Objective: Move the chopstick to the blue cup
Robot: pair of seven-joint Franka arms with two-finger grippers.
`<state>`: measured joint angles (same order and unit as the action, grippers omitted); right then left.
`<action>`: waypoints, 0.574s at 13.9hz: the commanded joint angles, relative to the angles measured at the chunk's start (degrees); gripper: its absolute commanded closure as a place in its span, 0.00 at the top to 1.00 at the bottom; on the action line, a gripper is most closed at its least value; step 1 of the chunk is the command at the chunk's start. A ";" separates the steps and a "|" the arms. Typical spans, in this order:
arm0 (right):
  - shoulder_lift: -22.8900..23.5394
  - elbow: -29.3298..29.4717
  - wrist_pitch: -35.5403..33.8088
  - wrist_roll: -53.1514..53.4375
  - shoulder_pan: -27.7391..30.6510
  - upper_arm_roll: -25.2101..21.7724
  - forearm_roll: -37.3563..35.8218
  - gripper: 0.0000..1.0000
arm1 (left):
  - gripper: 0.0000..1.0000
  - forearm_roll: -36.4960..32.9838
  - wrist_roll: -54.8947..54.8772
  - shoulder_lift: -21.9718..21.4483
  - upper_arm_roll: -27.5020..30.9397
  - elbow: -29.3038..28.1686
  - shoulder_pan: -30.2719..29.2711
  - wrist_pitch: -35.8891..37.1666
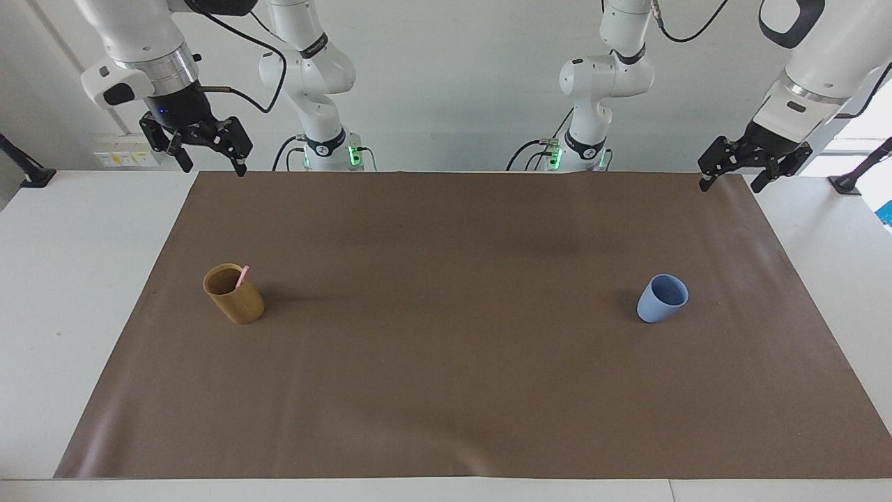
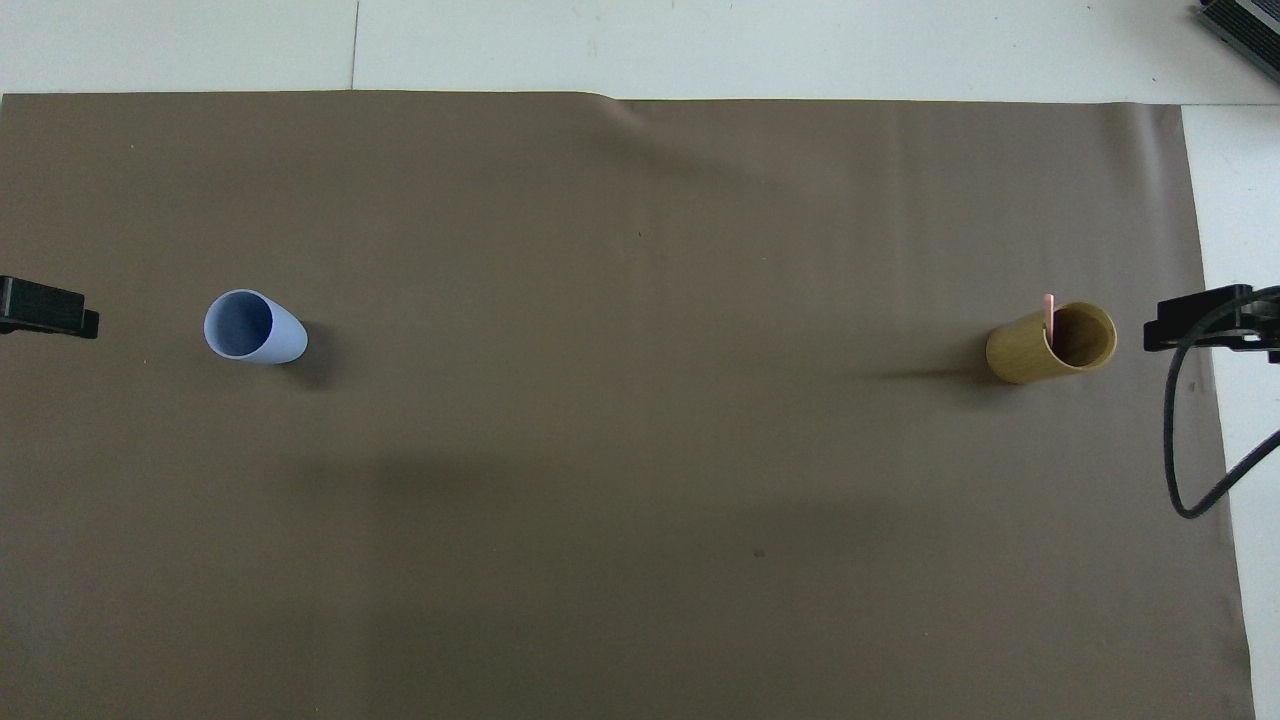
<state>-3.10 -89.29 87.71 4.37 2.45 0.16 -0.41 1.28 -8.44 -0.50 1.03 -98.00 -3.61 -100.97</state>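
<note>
The pale pink chopstick (image 1: 241, 276) stands tilted in a tan bamboo-coloured cup (image 1: 235, 296) toward the right arm's end of the mat; it also shows in the overhead view (image 2: 1048, 313). The light blue cup (image 1: 660, 300) stands upright and empty toward the left arm's end, and appears in the overhead view (image 2: 255, 328). My right gripper (image 1: 214, 167) is open and empty, raised over the mat's end near the tan cup. My left gripper (image 1: 729, 185) is open and empty, raised over the mat's other end near the blue cup.
A brown mat (image 1: 446, 390) covers most of the white table (image 1: 70, 279). The tan cup (image 2: 1040, 350) and the blue cup stand far apart on it. A black cable (image 2: 1175, 440) hangs by the right gripper (image 2: 1195, 322).
</note>
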 commanded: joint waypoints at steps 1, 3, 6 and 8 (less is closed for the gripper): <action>-1.03 -0.97 -0.09 -0.06 0.79 -0.07 0.15 1.00 | 1.00 0.30 -1.75 -0.38 -0.42 -5.35 -1.32 -6.07; -1.03 -0.97 0.00 -0.06 0.89 -0.60 0.68 1.00 | 1.00 0.47 -2.81 0.49 -0.42 -8.25 -2.37 -10.02; -0.85 -0.97 0.70 -0.32 0.89 -0.60 0.68 1.00 | 1.00 0.47 -2.81 2.34 -0.51 -12.91 -1.76 -17.66; -1.03 -1.15 0.70 -0.32 0.89 -0.51 0.50 1.00 | 1.00 1.17 -2.81 3.74 -0.51 -16.07 -1.41 -21.97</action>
<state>-3.10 -89.29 87.79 4.37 2.68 -0.69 -0.41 1.35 -10.19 2.81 0.79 -110.35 -4.86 -118.27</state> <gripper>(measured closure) 0.000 0.000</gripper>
